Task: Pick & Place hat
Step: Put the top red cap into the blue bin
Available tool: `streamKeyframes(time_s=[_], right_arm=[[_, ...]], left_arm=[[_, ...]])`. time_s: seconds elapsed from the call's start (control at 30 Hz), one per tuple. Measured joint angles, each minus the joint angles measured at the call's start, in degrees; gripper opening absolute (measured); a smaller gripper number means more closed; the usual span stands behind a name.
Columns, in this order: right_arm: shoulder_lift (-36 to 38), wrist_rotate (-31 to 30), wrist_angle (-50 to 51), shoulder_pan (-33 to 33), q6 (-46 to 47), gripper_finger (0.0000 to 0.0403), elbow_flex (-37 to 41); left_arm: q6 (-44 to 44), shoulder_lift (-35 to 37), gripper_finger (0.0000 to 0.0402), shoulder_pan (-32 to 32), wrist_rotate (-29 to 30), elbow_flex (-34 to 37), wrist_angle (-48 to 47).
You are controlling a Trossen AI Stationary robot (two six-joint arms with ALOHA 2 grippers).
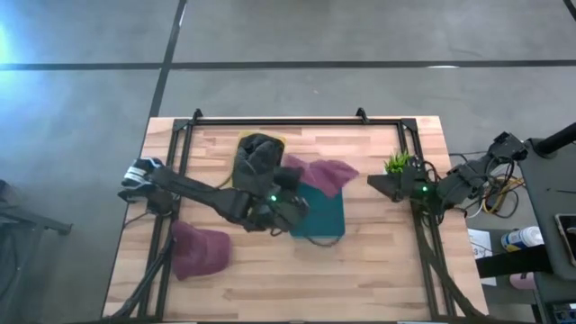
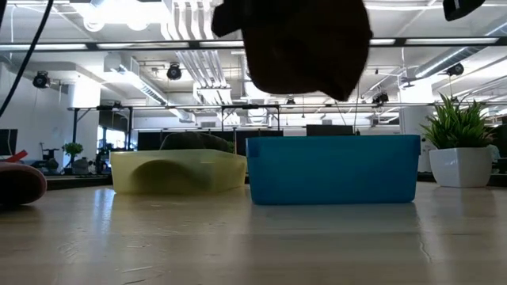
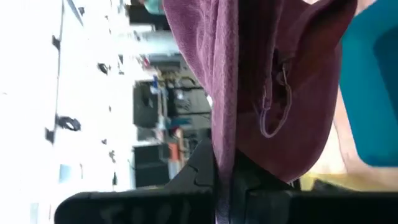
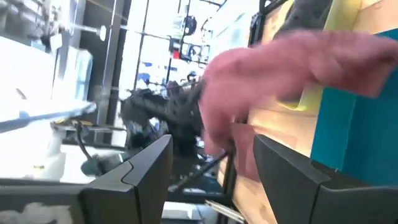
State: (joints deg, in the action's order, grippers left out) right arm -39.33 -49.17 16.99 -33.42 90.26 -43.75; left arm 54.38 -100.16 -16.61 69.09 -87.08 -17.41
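Over the blue bin [image 1: 326, 216]: purple hat [image 1: 326, 174] hangs up high.
L gripper [image 1: 290, 193]: pinched tight on hat edge.
R gripper [image 1: 382, 185]: fingers wide, holds nothing, waits nearby.
Risk: thin pinch may slip; hat could flop outside bin.

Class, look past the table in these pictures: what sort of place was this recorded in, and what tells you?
Probably a large open lab or workshop hall: exposed ceiling ducts and strip lights overhead, a polished concrete floor around the wooden table, and equipment stands in the background.
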Motion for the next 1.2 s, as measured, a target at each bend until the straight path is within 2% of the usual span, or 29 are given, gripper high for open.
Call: streamKeyframes(time_s=[0.17,0.23,0.37,0.5,0.63,0.77,0.93,1.2], right_arm=[[-2.2,2.7,0.2,2.0,5.6,0.0219,0.0],[-3.3,3.0,0.3,2.1,8.2,0.0219,0.0],[-3.2,3.2,0.3,2.1,11.4,0.0219,0.0],[-0.1,3.7,0.2,2.1,11.8,0.0219,0.0],[1.3,9.9,0.8,2.1,16.3,0.0219,0.0],[-0.7,16.0,5.6,2.1,23.6,0.0219,0.0],[-1.3,16.0,12.3,2.2,29.7,0.0219,0.2],[-0.8,11.4,11.0,3.3,36.3,0.0219,4.7]], left_arm=[[10.0,-4.9,0.0005,-1.2,-0.1,0.1,14.3],[11.5,-5.8,0.0005,-1.6,-0.4,0.1,17.6],[10.3,-5.9,0.0005,-1.6,0.6,1.2,17.8],[9.4,-4.8,0.0005,-1.5,1.3,4.1,17.6],[9.5,-4.4,0.0005,-1.4,1.6,5.4,17.9],[8.4,-4.4,0.0005,-0.9,2.3,6.1,18.1],[7.3,-4.3,0.0005,-0.4,3.1,6.8,20.1],[6.8,-4.3,0.0005,-0.2,3.3,6.8,22.6]])
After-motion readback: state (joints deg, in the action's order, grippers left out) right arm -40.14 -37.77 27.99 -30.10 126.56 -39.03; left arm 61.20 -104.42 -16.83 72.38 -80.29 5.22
